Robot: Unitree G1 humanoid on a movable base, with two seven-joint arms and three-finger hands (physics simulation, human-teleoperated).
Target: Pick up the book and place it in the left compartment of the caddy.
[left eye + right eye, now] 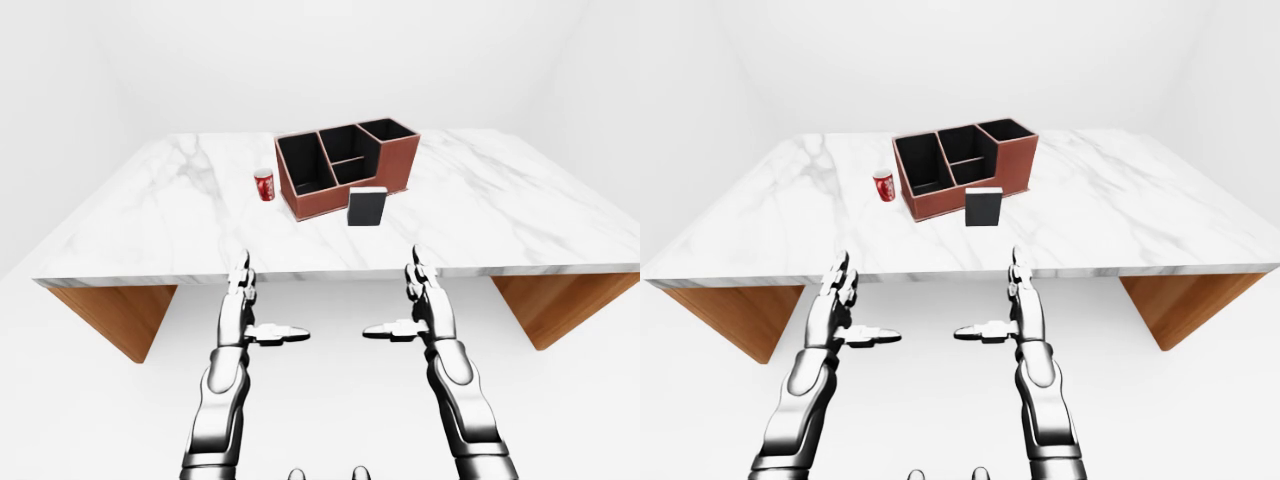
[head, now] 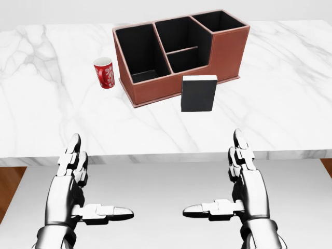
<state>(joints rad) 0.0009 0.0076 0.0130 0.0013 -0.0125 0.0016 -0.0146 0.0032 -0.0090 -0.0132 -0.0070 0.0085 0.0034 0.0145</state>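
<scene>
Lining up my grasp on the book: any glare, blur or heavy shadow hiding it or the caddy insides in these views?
Head view: sharp, even light, no glare; the book reads clearly, standing upright just below the caddy, whose black-lined compartments show little depth. Eye views: equally crisp but smaller, with only faint shadows on the table.

You see a white marble table (image 2: 290, 93) with grey veins, a red-brown caddy (image 2: 228, 52) lined black, a black book (image 2: 198, 94), and a red cup (image 2: 105, 73) with white markings.
</scene>
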